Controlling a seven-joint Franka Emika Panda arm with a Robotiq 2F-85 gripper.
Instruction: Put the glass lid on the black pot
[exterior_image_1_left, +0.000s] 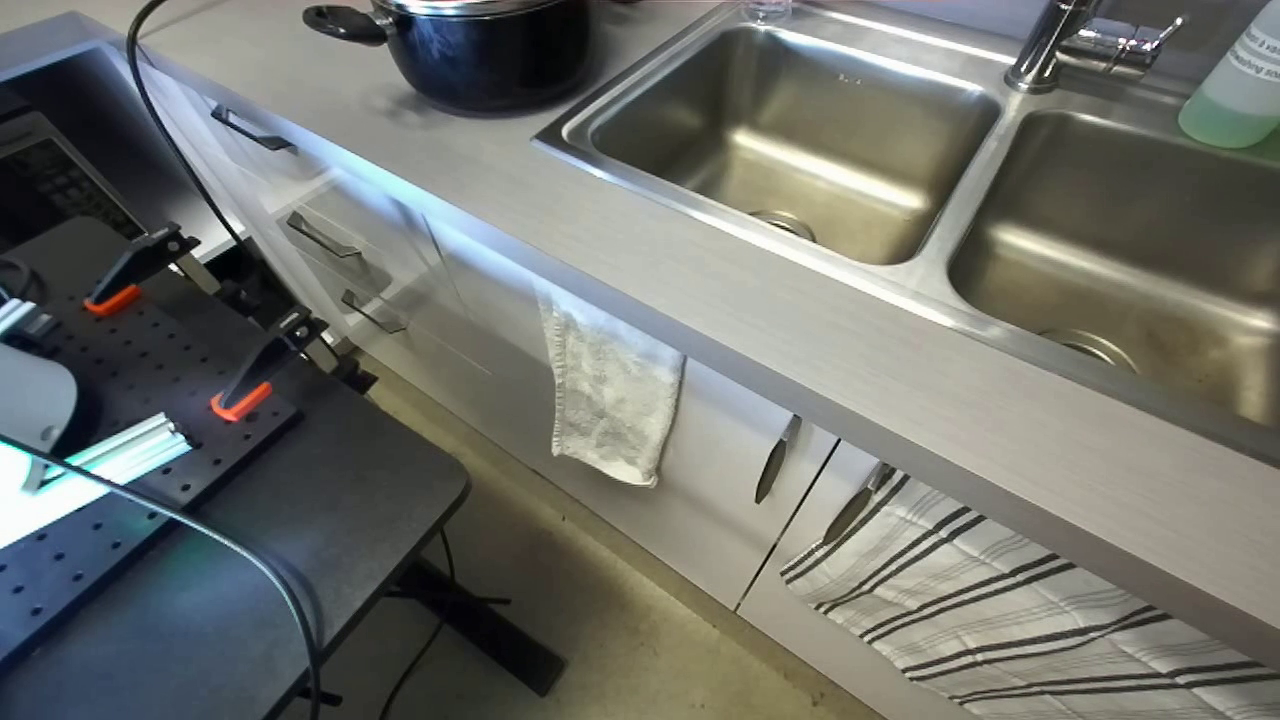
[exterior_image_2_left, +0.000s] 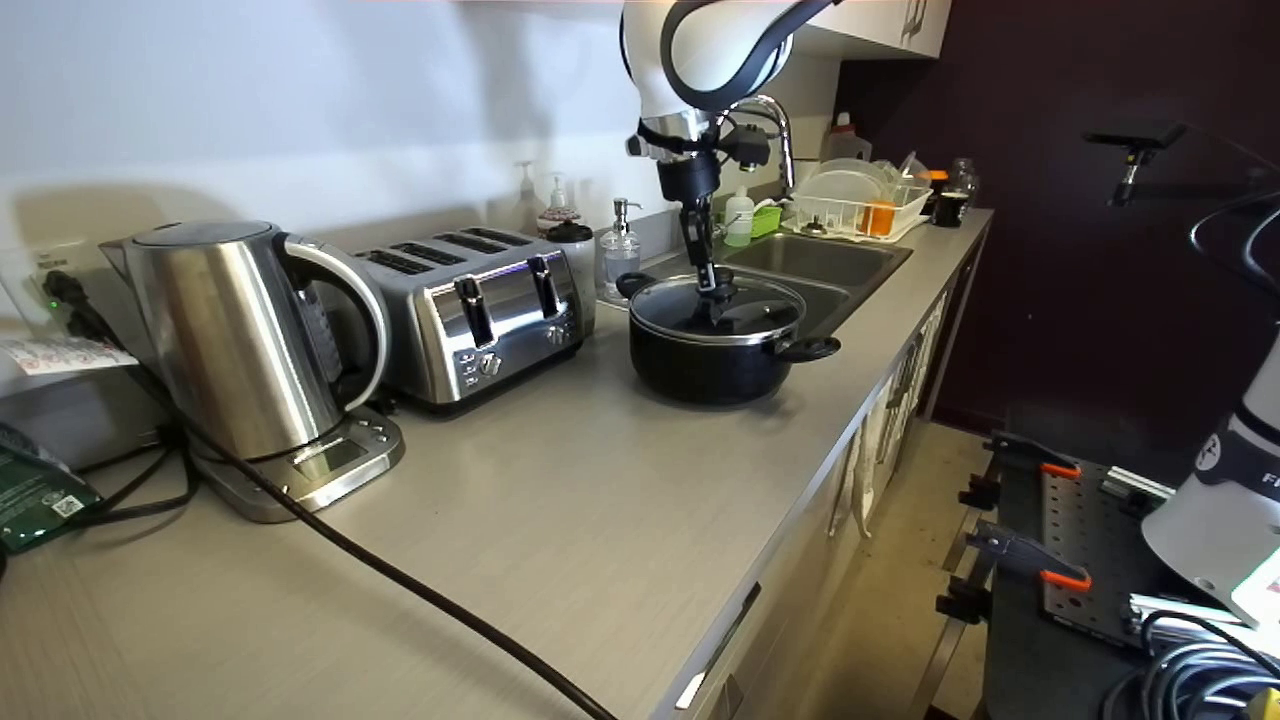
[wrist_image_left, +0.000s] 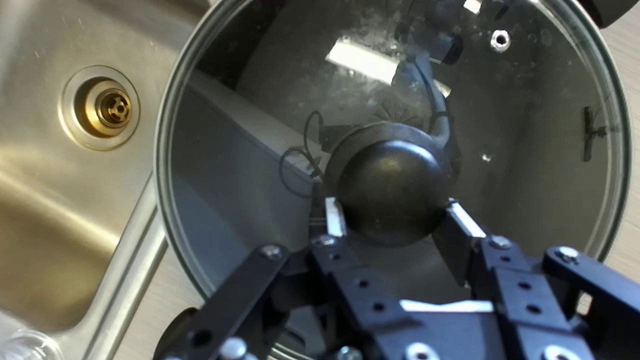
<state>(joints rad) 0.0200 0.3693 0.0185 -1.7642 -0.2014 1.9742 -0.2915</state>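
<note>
The black pot (exterior_image_2_left: 705, 365) stands on the counter beside the sink and also shows at the top of an exterior view (exterior_image_1_left: 490, 60). The glass lid (exterior_image_2_left: 765, 305) lies level over the pot's mouth, its silver rim appearing to rest on the pot's edge. In the wrist view the lid (wrist_image_left: 540, 165) fills most of the picture, with a dark round knob (wrist_image_left: 392, 185) in its middle. My gripper (wrist_image_left: 392, 215) is partly closed, with a fingertip against each side of the knob. In an exterior view my gripper (exterior_image_2_left: 708, 285) points straight down at the knob.
The steel sink (wrist_image_left: 40, 165) lies right beside the pot. A toaster (exterior_image_2_left: 480, 310), a kettle (exterior_image_2_left: 230, 340) and a soap dispenser (exterior_image_2_left: 620, 250) stand along the wall. A dish rack (exterior_image_2_left: 850, 210) is beyond the sink. A black cable (exterior_image_2_left: 400, 590) crosses the counter.
</note>
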